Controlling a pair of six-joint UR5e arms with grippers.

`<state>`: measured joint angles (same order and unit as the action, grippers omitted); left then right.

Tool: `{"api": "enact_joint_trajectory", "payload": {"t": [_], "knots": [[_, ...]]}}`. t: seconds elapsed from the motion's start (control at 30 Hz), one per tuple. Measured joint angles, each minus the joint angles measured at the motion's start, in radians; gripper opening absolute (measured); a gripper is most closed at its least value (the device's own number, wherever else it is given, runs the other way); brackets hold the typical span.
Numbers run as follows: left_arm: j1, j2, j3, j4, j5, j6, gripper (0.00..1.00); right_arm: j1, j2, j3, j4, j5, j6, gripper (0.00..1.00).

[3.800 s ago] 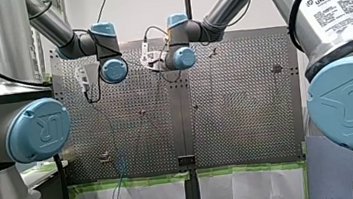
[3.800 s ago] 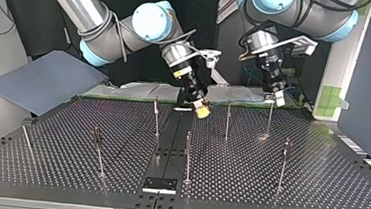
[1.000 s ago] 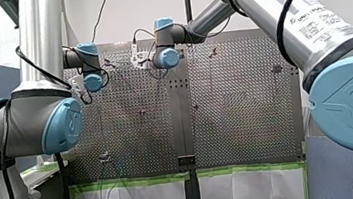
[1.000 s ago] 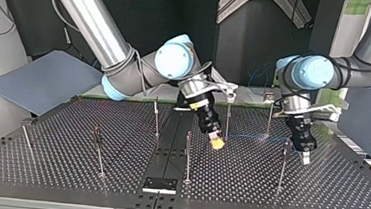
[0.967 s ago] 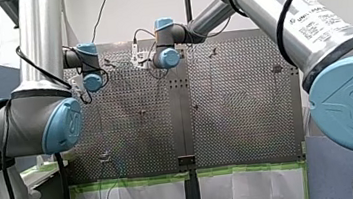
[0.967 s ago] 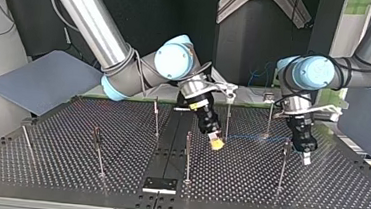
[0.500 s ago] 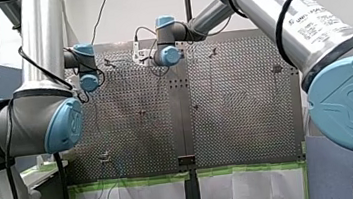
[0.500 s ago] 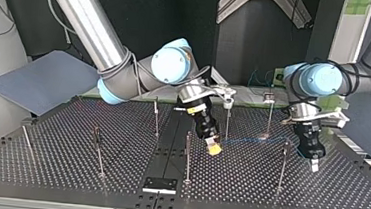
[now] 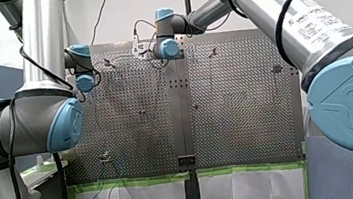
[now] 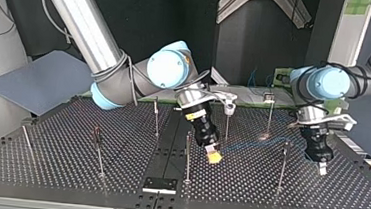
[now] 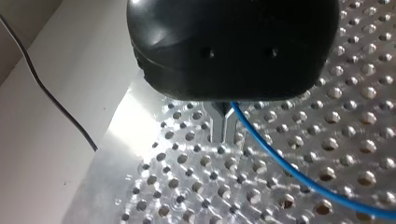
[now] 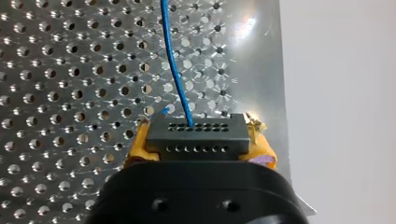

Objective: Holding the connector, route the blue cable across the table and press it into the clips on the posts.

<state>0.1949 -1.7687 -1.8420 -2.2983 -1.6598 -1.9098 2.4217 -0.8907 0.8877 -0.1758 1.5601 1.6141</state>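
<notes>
In the right wrist view, the yellow pads of my right gripper [image 12: 196,154] are shut on the black connector [image 12: 196,139]. The blue cable [image 12: 175,70] leaves the connector and runs ahead over the perforated table. In the top view that gripper [image 10: 213,157] hangs low near the middle, beside a post [image 10: 187,155], and the cable [image 10: 250,143] trails toward a post [image 10: 282,165] at the view's right. My left gripper [image 10: 322,168] is just past that post. In the left wrist view its metal fingers [image 11: 219,128] are shut, and the cable [image 11: 280,163] comes out at their root.
Several thin posts stand on the plate, among them one [image 10: 156,117] left of centre, one [image 10: 227,125] behind the right gripper and one [image 10: 270,118] further back. A black bracket [image 10: 159,184] sits at the near edge. Slack cable [image 9: 107,198] hangs over the taped edge.
Both arms have moved across the table toward the top view's camera. My right gripper carried the connector a little nearer. My left gripper went nearer and toward that view's right, drawing the cable along.
</notes>
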Motion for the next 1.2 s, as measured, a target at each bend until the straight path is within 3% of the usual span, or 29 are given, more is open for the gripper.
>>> {"api": "enact_joint_trajectory", "payload": {"t": [0.23,0.57,0.83,1.2], "knots": [[0.010,-0.048,0.030,-0.048,-0.005,0.029,0.00,-0.004,0.001,-0.005,0.002,0.001,-0.001,0.00],[0.020,-0.055,0.039,-0.072,-0.009,0.038,0.00,-0.020,0.003,-0.032,0.017,0.027,-0.016,0.00],[0.021,-0.056,0.040,-0.069,0.005,0.027,0.00,-0.028,0.003,-0.078,0.056,0.030,-0.038,0.00],[0.027,-0.056,0.040,-0.053,0.019,0.009,0.00,-0.028,0.003,-0.109,0.069,0.029,-0.065,0.00]]}}
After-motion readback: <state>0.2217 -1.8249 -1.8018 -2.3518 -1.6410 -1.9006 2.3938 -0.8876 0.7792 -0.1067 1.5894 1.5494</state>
